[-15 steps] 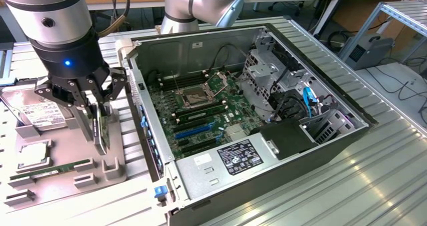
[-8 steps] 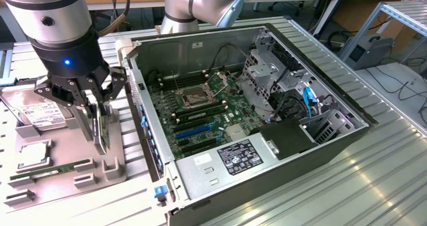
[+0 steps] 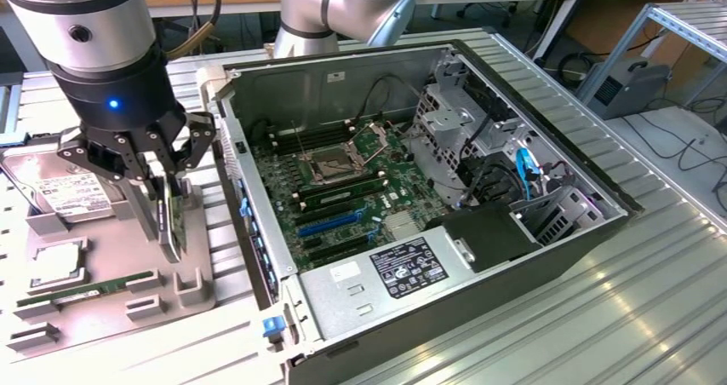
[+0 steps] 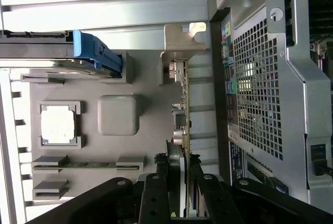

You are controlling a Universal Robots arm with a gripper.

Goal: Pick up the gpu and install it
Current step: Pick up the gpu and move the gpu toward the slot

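Observation:
The gpu [image 3: 174,219] hangs on edge above the grey parts tray [image 3: 114,232] at the exterior view's left, a thin green card beside the open computer case [image 3: 546,240]. My gripper [image 3: 159,232] reaches down over it, one finger on each side of the card. In the wrist view the gpu [image 4: 183,109] runs edge-on, with its silver end bracket [image 4: 179,47] at the far end. The gripper [image 4: 183,182] has its dark fingers [image 4: 156,193] pressed against both faces, shut on the card. The card's lower edge is clear of the tray.
The tray also holds a hard drive [image 3: 63,193], a CPU [image 3: 54,266] and a RAM stick [image 3: 85,290]. The motherboard [image 3: 340,189], with blue expansion slots [image 3: 329,223], lies in the case. The case's perforated rear wall [image 4: 260,94] is close beside the card.

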